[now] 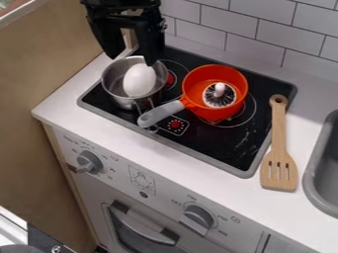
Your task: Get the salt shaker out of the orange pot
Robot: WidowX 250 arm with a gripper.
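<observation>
Fingers apart, my hand (132,57) should centre over the salt shaker (219,94) before descending straight into the orange pot (196,88).

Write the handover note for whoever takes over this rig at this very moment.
Tool: open, nothing gripped, hanging over the metal pot at the left of the stove, near the white egg in it.
Job's things: salt shaker inside the orange pot, which sits on the stove's right side.
Done: no removal yet; the shaker is in the pot.
Left: move over to the orange pot, grip the shaker, lift it out and set it down outside.
</observation>
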